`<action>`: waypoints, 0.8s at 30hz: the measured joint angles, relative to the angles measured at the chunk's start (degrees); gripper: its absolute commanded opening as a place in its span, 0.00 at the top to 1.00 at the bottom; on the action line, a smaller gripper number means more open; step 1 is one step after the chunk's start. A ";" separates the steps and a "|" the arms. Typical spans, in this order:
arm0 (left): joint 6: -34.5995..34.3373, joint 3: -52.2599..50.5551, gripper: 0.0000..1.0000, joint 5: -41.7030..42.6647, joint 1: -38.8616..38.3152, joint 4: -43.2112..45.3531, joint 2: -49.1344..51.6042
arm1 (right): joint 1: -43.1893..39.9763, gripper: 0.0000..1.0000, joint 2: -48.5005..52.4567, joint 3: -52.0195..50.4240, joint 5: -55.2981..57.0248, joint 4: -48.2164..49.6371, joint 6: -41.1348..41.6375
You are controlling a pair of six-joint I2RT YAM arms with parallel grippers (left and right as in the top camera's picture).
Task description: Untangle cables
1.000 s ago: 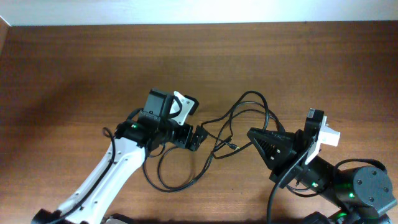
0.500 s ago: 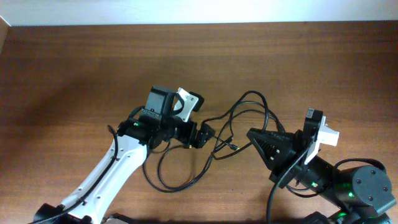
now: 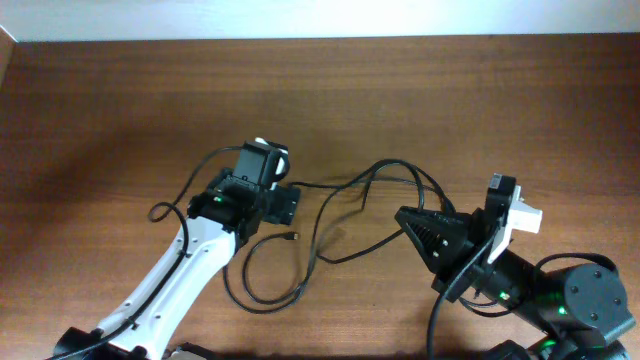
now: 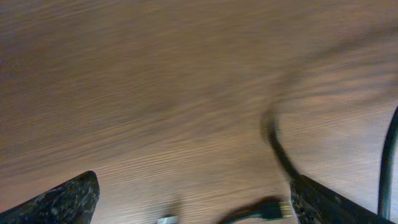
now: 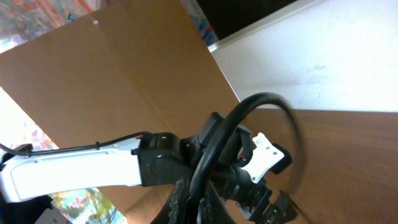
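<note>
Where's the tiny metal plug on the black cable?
Overhead view: the plug lies on the table, left of centre, just beside the left arm, above the cable loop.

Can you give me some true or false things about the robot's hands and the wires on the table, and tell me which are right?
1. The left gripper is wide open. True.
2. The right gripper is open too. False: it is shut, pinching one of the cables.
3. The cables are white. False: they are black.
4. The table is brown wood. True.
</note>
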 measured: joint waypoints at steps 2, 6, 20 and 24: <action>0.00 0.00 0.01 -2.34 1.27 0.02 0.00 | 0.00 0.96 -0.22 0.00 0.00 0.20 0.00; -1.11 0.00 0.01 -3.41 3.30 -0.04 0.00 | 0.00 0.96 -0.26 0.00 0.00 0.20 -0.02; -2.38 0.00 0.01 11.93 3.76 -1.27 0.00 | 0.00 0.96 -0.24 0.00 8.68 -0.55 -3.17; -2.38 0.00 0.01 13.97 3.78 -1.38 0.00 | 0.00 0.96 -0.24 0.00 19.63 -4.11 -4.68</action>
